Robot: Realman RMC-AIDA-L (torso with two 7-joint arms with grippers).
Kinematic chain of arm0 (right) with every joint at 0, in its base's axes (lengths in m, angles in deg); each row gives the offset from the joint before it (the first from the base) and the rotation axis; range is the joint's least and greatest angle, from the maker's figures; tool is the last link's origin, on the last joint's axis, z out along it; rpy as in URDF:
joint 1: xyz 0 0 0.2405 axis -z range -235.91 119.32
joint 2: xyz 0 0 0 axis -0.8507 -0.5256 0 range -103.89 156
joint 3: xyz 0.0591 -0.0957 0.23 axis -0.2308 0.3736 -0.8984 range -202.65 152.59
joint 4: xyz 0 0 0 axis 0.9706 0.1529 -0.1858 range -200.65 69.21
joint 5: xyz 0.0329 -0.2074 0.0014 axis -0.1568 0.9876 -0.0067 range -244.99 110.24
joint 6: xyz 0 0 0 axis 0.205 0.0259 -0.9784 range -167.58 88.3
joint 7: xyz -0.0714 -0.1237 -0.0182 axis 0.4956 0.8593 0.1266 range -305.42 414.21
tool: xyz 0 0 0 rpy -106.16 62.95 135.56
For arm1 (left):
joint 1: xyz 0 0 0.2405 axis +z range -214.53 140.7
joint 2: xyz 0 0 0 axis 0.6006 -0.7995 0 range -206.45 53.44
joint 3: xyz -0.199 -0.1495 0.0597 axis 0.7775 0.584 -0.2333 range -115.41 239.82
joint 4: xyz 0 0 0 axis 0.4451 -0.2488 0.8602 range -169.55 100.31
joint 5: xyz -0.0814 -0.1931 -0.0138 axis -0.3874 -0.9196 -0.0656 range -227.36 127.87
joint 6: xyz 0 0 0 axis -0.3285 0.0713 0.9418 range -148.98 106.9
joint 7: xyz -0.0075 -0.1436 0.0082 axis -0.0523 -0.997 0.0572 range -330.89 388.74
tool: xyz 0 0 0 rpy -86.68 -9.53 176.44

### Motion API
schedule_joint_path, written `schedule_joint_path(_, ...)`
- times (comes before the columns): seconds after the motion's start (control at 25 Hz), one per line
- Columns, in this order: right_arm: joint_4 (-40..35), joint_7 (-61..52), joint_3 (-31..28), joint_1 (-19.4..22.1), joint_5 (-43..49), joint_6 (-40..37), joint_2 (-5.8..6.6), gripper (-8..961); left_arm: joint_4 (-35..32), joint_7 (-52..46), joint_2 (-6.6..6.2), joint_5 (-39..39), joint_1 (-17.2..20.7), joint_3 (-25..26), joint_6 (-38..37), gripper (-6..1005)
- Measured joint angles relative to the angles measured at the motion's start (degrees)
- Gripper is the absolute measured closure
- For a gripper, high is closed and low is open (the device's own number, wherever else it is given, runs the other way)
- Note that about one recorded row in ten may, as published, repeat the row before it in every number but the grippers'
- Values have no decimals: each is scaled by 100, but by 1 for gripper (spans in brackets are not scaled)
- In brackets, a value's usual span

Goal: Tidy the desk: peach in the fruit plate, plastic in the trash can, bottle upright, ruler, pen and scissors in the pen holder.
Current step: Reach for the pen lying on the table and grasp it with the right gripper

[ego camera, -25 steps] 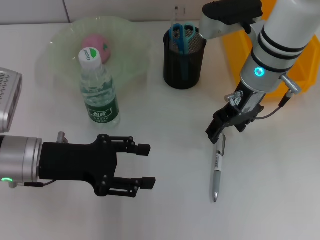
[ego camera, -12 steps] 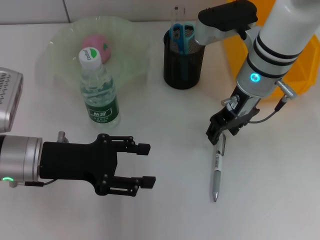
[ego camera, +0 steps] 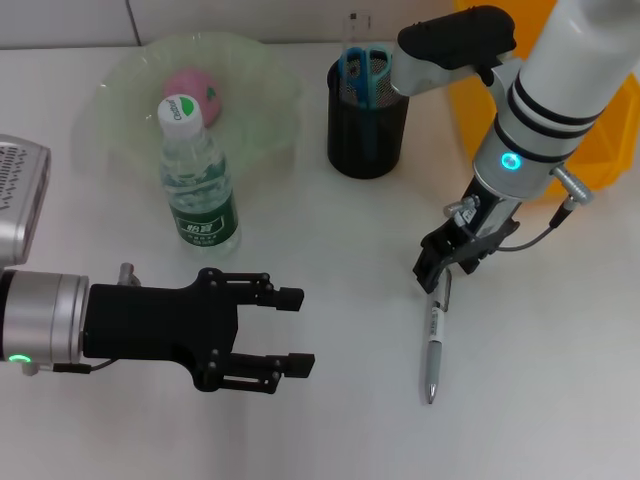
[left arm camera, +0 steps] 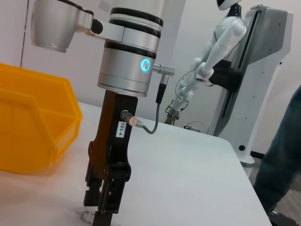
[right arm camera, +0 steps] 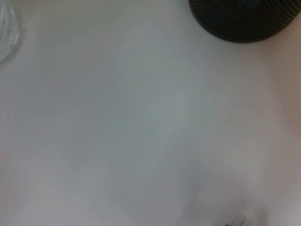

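Observation:
The silver pen point(ego camera: 433, 345) lies on the white desk at the right. My right gripper point(ego camera: 432, 268) hangs low directly over the pen's upper end; the left wrist view also shows this gripper point(left arm camera: 104, 207) close to the desk top. My left gripper point(ego camera: 290, 330) hovers open and empty over the front left of the desk. The bottle point(ego camera: 198, 175) stands upright. Behind it, the pink peach point(ego camera: 195, 86) rests in the green fruit plate point(ego camera: 260, 70). In the black mesh pen holder point(ego camera: 367, 125) stand the blue scissors point(ego camera: 365, 65) and a clear ruler point(ego camera: 352, 28).
A yellow bin point(ego camera: 600, 140) sits at the back right, behind the right arm, and it shows in the left wrist view too point(left arm camera: 33, 122). The pen holder's base point(right arm camera: 242, 19) is in the right wrist view.
My right gripper has shifted slightly and settled a little lower over the pen's upper end. The pen has not moved. The left gripper has barely moved.

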Motion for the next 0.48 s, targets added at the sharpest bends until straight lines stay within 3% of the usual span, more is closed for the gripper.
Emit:
schedule_joint_path(0.24,-16,0,200,3,-124,22,0,367,0,28,13,4,11,0,0,264)
schedule_joint_path(0.48,-12,0,264,4,-140,42,0,484,0,39,24,4,30,0,-1,264)
